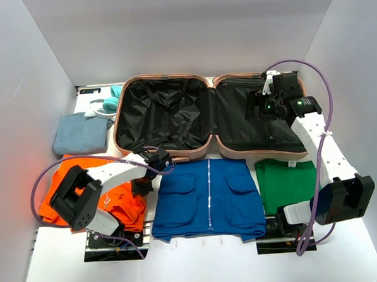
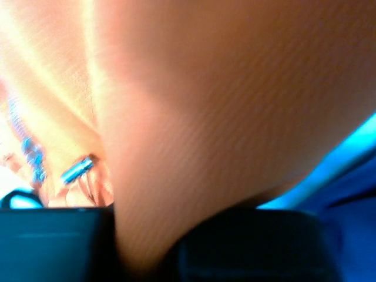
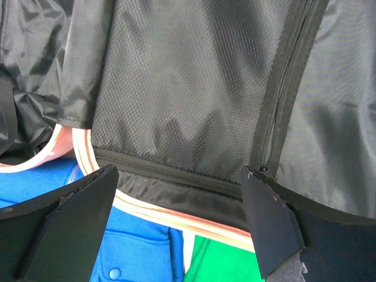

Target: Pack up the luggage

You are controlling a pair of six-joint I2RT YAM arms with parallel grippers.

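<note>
Far back on the white desk lies the pale pink hard-shell suitcase, wide open, black lining up. I think its shell is stiff, smooth and a bit slippery, so its rim is the best place to grab. My left tool is pressed together, pinching the soft orange cloth just beside the suitcase's near edge. My right tool is spread wide over the right half, holding nothing.
</note>
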